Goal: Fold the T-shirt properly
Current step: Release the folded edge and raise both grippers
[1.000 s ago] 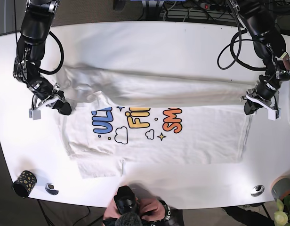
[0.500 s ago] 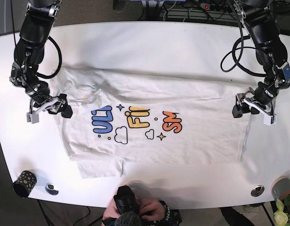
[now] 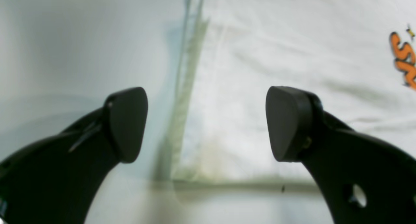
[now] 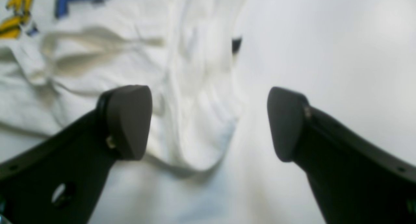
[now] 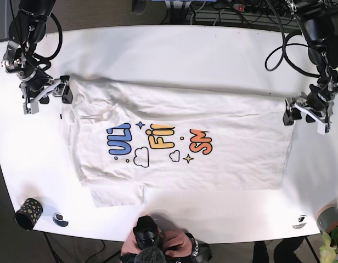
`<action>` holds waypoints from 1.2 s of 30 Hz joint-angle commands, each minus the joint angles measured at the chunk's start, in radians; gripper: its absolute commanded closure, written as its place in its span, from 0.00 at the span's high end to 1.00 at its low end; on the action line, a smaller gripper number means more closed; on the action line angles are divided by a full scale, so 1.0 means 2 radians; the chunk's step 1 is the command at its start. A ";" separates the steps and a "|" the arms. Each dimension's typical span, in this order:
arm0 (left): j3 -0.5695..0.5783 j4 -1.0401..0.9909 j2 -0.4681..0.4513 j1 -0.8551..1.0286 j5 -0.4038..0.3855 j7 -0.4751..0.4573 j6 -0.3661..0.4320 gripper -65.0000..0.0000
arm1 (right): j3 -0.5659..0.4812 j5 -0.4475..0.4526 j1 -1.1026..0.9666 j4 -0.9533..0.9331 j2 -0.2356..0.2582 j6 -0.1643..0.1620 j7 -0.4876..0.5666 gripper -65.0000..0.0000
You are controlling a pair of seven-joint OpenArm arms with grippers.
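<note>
Grippers spread at both ends of the partly folded T-shirt

Right gripper (image 5: 45,94) hung with jaws apart and empty just off the sleeve corner at the base view's left; the white T-shirt (image 5: 180,142) lay partly folded on the white table (image 5: 174,46), long axis running across toward the left gripper (image 5: 306,113), equally wide and empty, at the hem corner (image 3: 182,177). Each arm sat nearest its own end, so a lengthwise fold likely suited both.

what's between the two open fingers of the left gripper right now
In the left wrist view the left gripper is open, and the T-shirt hem edge runs between its fingers.
</note>
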 commanded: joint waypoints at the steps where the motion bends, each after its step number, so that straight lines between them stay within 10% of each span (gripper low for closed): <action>1: 0.029 0.010 -0.031 0.000 0.001 -0.035 -0.030 0.81 | 0.011 -0.008 -0.001 0.012 -0.003 0.004 0.009 0.80; 12: 0.059 0.006 -0.031 0.025 0.122 -0.144 -0.036 0.81 | 0.019 -0.063 0.004 0.010 -0.040 0.008 0.012 0.75; 30: 0.059 -0.045 -0.021 0.016 0.129 -0.146 -0.037 0.81 | 0.020 -0.062 0.011 -0.025 -0.046 0.008 0.012 0.75; 36: 0.059 -0.069 -0.021 0.014 0.129 -0.146 -0.037 0.52 | 0.020 -0.062 0.011 -0.025 -0.047 0.008 0.012 0.43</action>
